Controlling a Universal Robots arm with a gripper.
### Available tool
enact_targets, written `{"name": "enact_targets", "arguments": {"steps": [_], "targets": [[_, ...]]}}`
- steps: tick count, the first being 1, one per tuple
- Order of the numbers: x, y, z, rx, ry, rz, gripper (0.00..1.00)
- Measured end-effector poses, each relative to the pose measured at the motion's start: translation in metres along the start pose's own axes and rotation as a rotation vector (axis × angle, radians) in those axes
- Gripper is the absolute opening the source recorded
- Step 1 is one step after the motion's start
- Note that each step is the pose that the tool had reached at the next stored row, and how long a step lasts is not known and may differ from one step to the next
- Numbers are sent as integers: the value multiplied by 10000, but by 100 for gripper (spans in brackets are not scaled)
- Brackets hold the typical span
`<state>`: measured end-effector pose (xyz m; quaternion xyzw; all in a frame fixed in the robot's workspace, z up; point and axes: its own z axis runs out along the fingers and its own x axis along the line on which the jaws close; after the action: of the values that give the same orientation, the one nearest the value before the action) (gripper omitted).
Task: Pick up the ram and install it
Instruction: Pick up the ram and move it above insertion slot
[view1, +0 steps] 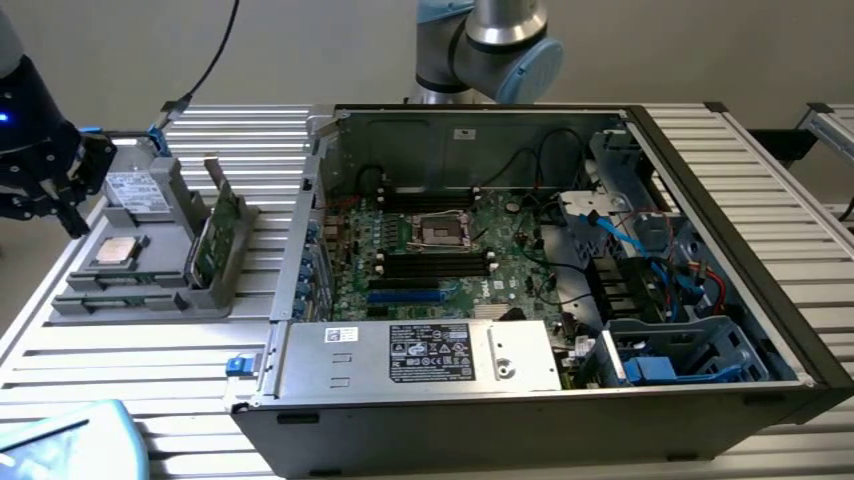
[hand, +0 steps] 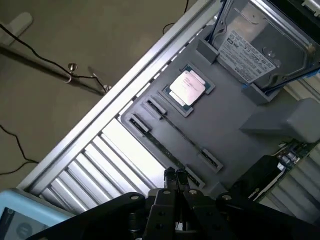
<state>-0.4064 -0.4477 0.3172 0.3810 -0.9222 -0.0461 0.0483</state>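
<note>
Wrist view: gripper (hand: 176, 175) is pinched fully shut, fingertips (hand: 170, 174) pressed together, nothing between them. It hangs above the tray (hand: 225, 125), close to one end of a long holder groove.

Exterior view, left to right:
- Gripper at the far left, just beside the tray.
- On the tray you have the drive (view1: 134, 186), the CPU (view1: 118, 250) and the ram (view1: 123, 283). The ram looks to sit edge-up in the front groove. It is a thin dark strip, so you cannot be sure.
- A broad green card (view1: 220, 235) stands upright on the tray's right side.
- Open case (view1: 467, 125): the black slots (view1: 434, 262) on the board look empty.

Status: ram not lifted, not installed. Judged from this, both pick-up and seating are left for you.
</note>
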Motion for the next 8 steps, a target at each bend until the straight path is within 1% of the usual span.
{"name": "enact_targets", "arguments": {"steps": [4, 8], "targets": [[-2, -4, 30, -37, 15, -735, 11], [-4, -9, 70, -23, 81, -1466, 11]]}}
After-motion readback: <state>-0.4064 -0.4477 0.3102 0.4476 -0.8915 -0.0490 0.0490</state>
